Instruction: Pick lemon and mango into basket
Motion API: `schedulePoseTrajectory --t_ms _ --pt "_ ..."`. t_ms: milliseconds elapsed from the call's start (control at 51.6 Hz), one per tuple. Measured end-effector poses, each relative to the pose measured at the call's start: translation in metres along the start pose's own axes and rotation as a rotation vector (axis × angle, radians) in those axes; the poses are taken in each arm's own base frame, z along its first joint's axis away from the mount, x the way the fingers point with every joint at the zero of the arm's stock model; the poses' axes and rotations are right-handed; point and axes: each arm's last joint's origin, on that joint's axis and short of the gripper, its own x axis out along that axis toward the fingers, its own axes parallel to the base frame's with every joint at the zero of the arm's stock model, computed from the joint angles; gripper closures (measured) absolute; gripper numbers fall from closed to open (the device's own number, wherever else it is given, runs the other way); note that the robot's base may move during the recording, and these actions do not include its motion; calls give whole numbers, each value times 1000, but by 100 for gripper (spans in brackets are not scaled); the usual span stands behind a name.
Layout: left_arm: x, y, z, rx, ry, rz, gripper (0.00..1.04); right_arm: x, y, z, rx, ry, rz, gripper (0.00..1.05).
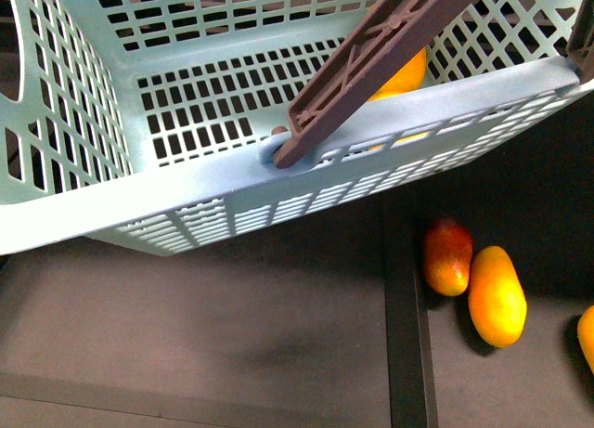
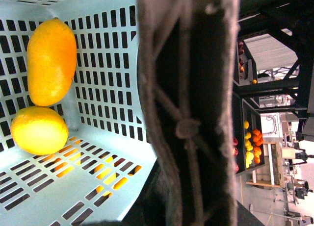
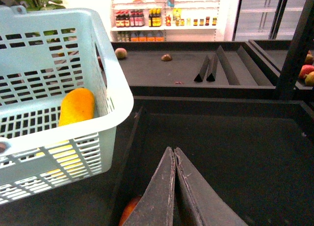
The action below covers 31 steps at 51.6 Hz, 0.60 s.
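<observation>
Right pincer [image 3: 174, 155] closed; lemon [image 2: 39, 130], mango [image 2: 51, 61] inside unlabelled basket [image 2: 105, 54].

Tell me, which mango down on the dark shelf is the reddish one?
The red mango, the one nearer the basket. It is dark red, while the yellow mango touching its side is orange-yellow.

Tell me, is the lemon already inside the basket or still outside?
Inside. In the left wrist view the lemon lies on the slotted floor of the basket, touching the mango beside it.
</observation>
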Motion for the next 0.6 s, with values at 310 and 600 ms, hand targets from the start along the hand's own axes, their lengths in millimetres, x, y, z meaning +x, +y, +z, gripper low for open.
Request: schedulePoseTrajectory --t_ms 310,600 --pt "0 0 0 0 -1 0 100 -12 0 -3 0 6 0 103" --pt "0 0 0 -2 -1 1 100 -12 0 -3 -1 5 0 98"
